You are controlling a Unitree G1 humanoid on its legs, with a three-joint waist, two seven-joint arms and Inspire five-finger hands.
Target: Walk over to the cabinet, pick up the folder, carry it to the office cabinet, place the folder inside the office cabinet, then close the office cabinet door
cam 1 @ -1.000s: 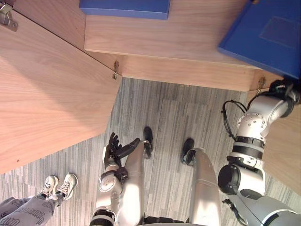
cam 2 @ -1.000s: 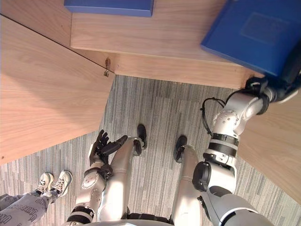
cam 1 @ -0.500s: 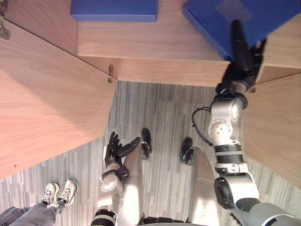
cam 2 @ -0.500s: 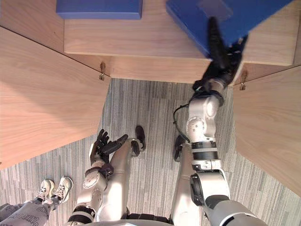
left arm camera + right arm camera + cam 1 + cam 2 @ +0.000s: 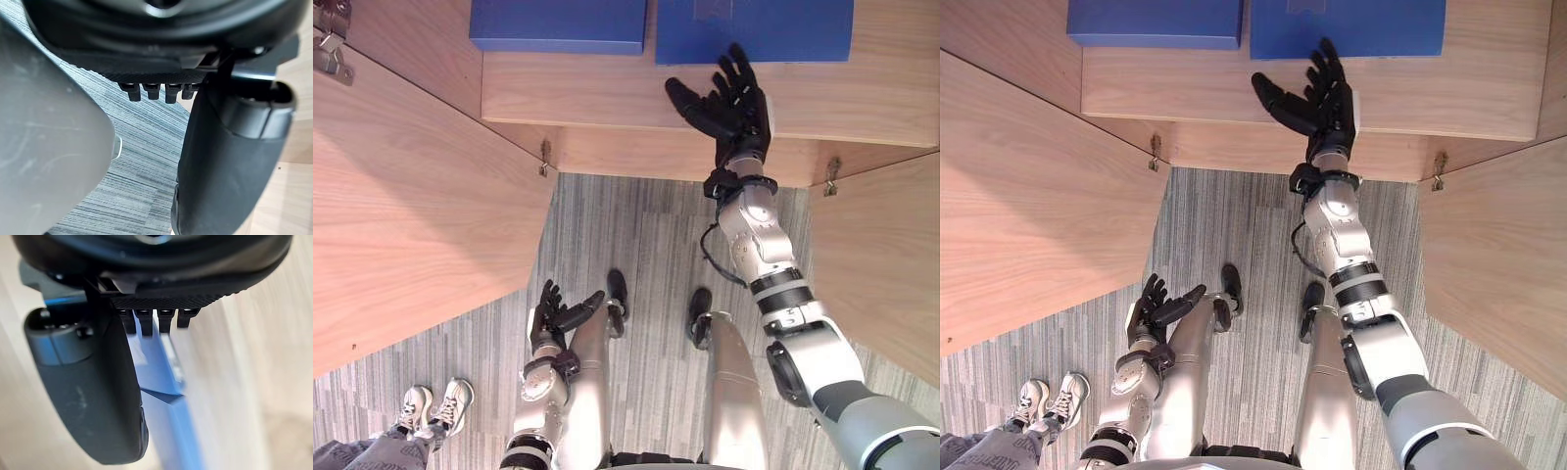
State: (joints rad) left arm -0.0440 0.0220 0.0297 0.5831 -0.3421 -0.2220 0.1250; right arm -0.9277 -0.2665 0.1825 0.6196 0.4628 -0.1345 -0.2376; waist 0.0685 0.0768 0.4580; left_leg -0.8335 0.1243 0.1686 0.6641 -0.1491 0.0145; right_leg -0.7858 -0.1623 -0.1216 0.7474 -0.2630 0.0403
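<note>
The office cabinet (image 5: 607,98) stands wide open ahead, a pale wooden box with one broad shelf (image 5: 862,88) in sight. Its left door (image 5: 411,215) is swung far out toward the robot, and its right door (image 5: 886,264) is swung out on the other side. Grey striped floor (image 5: 646,235) runs between them.

The robot's right arm reaches straight up and forward into the opening, with the right hand (image 5: 732,106) over the front part of the shelf. The fingers (image 5: 1324,70) are straight and spread and the thumb is thrown out to the side. The palm is bare, so it has hold of nothing. In the head views the fingertips come up to the near edge of the folder (image 5: 754,29), though I cannot tell whether they touch it. The right wrist view shows the folder's blue just past the straight fingers.

The folder lies flat on the shelf, inside the cabinet, on the right of the two blue things there. A second folder (image 5: 558,24), also blue, lies flat just to its left — close beside it, with a narrow strip of wood between them.

The left hand (image 5: 556,313) hangs low by the robot's side over the floor, its fingers loosely open and holding nothing.

A person's pale shoes (image 5: 435,403) show on the floor — off to the robot's left, near the open left door.
</note>
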